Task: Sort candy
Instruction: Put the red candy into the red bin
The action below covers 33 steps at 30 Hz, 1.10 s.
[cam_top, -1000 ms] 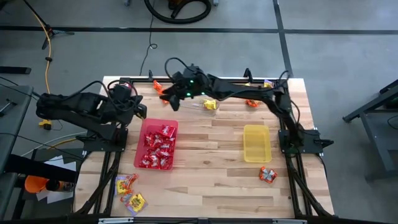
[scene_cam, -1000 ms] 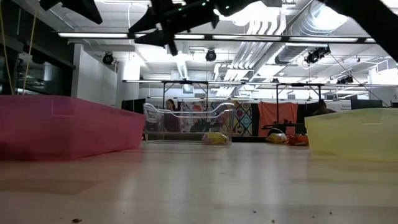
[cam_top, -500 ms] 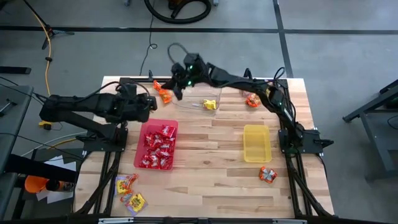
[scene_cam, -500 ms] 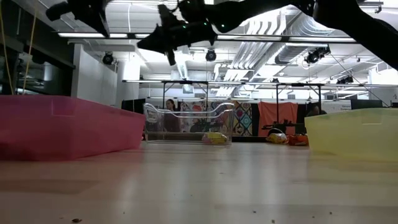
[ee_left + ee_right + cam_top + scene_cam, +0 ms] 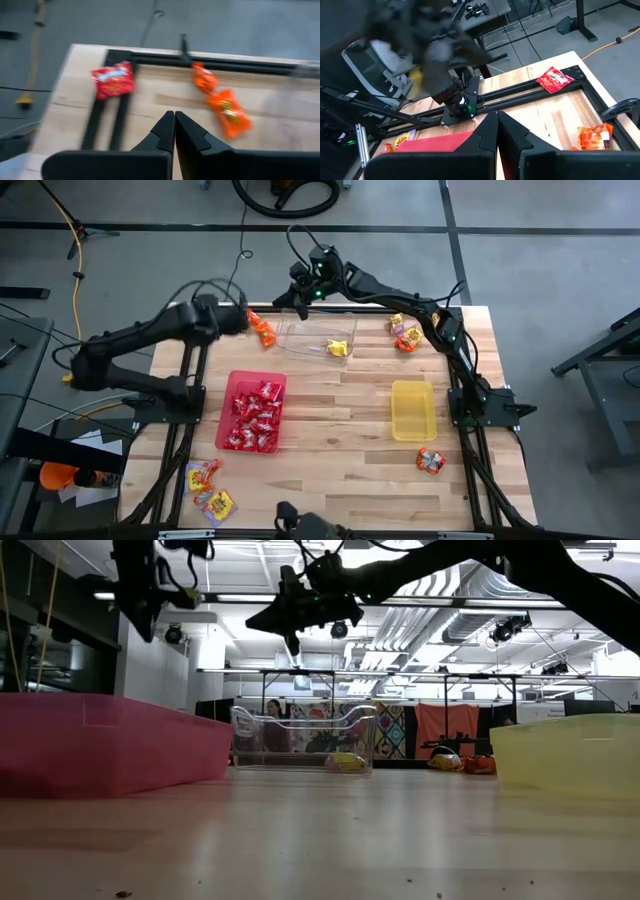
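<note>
Candy lies scattered on the wooden table: orange packets (image 5: 262,330) at the far left, also seen as orange packets (image 5: 227,112) beside a red packet (image 5: 114,80) in the left wrist view. Orange and yellow packets (image 5: 405,335) lie at the far right, and a yellow packet (image 5: 338,348) sits in the clear tray (image 5: 300,340). Several red packets (image 5: 255,415) fill the red tray (image 5: 232,385). My left gripper (image 5: 243,320) (image 5: 175,117) hangs shut above the far left corner. My right gripper (image 5: 292,292) (image 5: 497,120) is shut, raised over the far edge behind the clear tray. Neither holds anything.
A yellow tray (image 5: 413,410) stands at the right with a red-orange packet (image 5: 430,460) near it. More packets (image 5: 210,490) lie at the near left corner. Black frame rails (image 5: 185,410) run along both sides and the far edge. Bare wood lies between the trays.
My left gripper has swung from the table's left side toward the far left corner and lowered. My right gripper has moved away from the orange packets toward the far edge, and its fingers have come together. The orange packets stay on the table.
</note>
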{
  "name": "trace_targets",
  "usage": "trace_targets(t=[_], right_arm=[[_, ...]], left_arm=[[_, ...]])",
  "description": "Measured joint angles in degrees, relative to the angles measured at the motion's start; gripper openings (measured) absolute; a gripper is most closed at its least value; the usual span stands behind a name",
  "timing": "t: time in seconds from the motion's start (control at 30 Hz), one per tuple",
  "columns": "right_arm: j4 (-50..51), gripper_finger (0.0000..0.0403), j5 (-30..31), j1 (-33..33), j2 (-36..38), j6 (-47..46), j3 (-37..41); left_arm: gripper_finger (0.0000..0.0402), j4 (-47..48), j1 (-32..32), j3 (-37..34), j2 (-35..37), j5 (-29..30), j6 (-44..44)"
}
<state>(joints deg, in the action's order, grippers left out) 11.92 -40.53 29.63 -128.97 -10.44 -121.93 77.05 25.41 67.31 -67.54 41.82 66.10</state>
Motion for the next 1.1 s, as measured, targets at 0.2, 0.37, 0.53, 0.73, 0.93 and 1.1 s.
trace_targets(t=[0.2, 0.37, 0.53, 0.73, 0.93, 1.1], right_arm=[[3.4, 0.0000, 1.8, 0.3, 0.0, 0.3, 0.0], [5.2, 0.0000, 3.4, 1.8, 0.0, 0.0, 0.0], [4.6, 0.0000, 2.7, 4.5, 0.0, -1.4, 0.0], [4.5, 0.0000, -3.1, 8.1, 0.0, -1.5, 0.0], [3.1, 0.0000, -6.1, 11.2, 0.0, -5.2, 0.0], [1.5, 0.0000, -7.2, 13.8, 0.0, -8.1, 0.0]], left_arm=[[0.0000, -6.9, 11.3, -0.7, -2.3, -1.0, -14.8], [0.0000, -18.3, 14.9, -9.7, -2.4, -2.9, -16.1], [0.0000, -18.5, 14.7, -20.4, -2.5, -2.5, 2.5], [0.0000, -23.7, 12.4, -30.5, -2.5, 2.4, 21.2], [0.0000, -25.2, 12.6, -35.1, -3.9, 9.2, 32.7], [0.0000, -22.2, 9.4, -33.1, -2.9, 11.0, 25.0]])
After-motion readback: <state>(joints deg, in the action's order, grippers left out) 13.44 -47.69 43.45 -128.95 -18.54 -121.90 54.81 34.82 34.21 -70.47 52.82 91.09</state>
